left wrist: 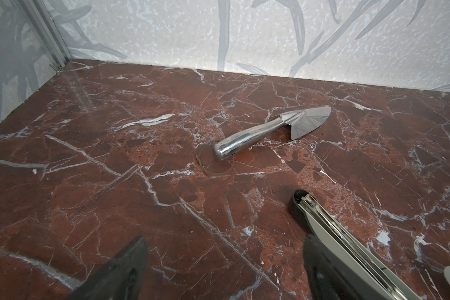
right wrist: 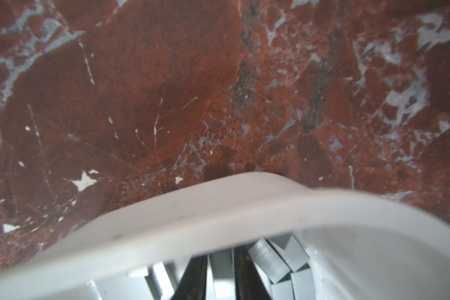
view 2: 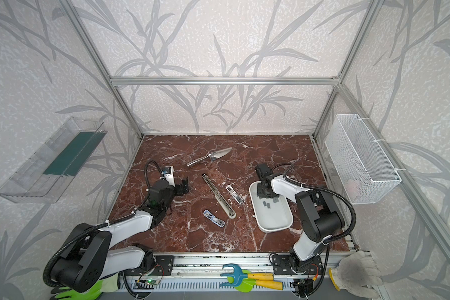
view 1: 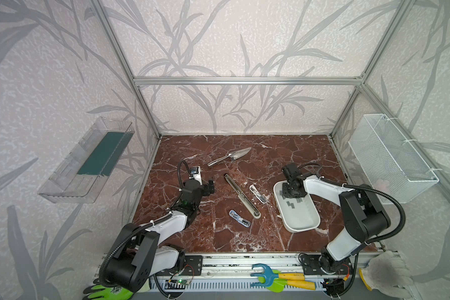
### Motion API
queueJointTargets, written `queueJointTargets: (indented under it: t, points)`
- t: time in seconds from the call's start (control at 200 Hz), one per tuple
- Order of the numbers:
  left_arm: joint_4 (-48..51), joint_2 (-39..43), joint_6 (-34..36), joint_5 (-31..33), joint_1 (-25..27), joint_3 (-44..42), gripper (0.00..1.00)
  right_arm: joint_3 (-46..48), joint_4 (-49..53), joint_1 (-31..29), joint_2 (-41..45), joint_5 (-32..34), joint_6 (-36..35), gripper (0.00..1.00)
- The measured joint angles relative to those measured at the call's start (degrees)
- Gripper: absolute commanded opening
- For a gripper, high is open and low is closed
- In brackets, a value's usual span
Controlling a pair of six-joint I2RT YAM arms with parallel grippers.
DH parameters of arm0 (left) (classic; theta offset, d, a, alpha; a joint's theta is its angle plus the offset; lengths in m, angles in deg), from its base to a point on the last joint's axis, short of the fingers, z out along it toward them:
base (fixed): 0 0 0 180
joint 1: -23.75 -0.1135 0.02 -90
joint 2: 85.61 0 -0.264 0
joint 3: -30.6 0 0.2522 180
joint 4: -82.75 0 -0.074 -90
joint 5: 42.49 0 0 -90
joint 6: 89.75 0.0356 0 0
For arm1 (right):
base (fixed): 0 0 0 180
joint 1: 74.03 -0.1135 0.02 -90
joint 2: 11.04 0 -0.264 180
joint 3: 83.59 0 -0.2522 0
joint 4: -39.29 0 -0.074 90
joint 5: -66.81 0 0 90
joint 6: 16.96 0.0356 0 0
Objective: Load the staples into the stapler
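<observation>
Room: walls [view 1: 218,39] papered pale with grey leaf sprays, inside an aluminium frame [view 1: 244,80].
Surface: red-brown marble tabletop [view 1: 244,233] with white veins.
Wall fittings: clear plastic bin [view 1: 86,166] with a dark teal panel on the left wall; white wire basket [view 1: 390,155] on the right wall.
Writing: dark print on the green glove [view 1: 109,291] at the front edge, too small to read.
Front rail: white glove [view 1: 385,275]; blue and green tools [view 1: 278,279] with yellow handles.
Stapler [view 1: 242,196]: lies opened flat mid-table, its metal rail facing up, running diagonally; its far end shows in the left wrist view [left wrist: 348,233].
Staples [view 1: 291,205]: short grey strips scattered in the far half of the white tray [view 1: 302,220], right of the stapler and apart from it.
Right claw [right wrist: 220,262]: down inside the tray, fingers [right wrist: 192,278] close together, around one grey strip of the staples [right wrist: 221,275]; more strips lie just beside it under the tray rim [right wrist: 218,207].
Left claw [left wrist: 225,237]: spread wide, holding nothing, raised over the marble near the stapler's far end, well apart from the staples.
Others: shiny metal trowel [view 1: 230,156] towards the back; two clear-cased pieces [view 1: 239,217], one on each side of the stapler.
</observation>
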Motion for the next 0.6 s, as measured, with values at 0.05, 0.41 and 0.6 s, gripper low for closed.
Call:
queueJointTargets:
  t: [0.05,0.41,0.6]
  points:
    - [0.0,0.0,0.0,0.0,0.0,0.0,0.93,0.0,0.0,0.0,0.0,-0.2,0.0,0.24]
    - [-0.3,0.0,0.0,0.0,0.0,0.0,0.93,0.1,-0.1,0.0,0.0,-1.5,0.3,0.24]
    - [-0.3,0.1,0.0,0.0,0.0,0.0,0.94,0.4,-0.3,0.0,-0.2,-1.9,1.3,0.22]
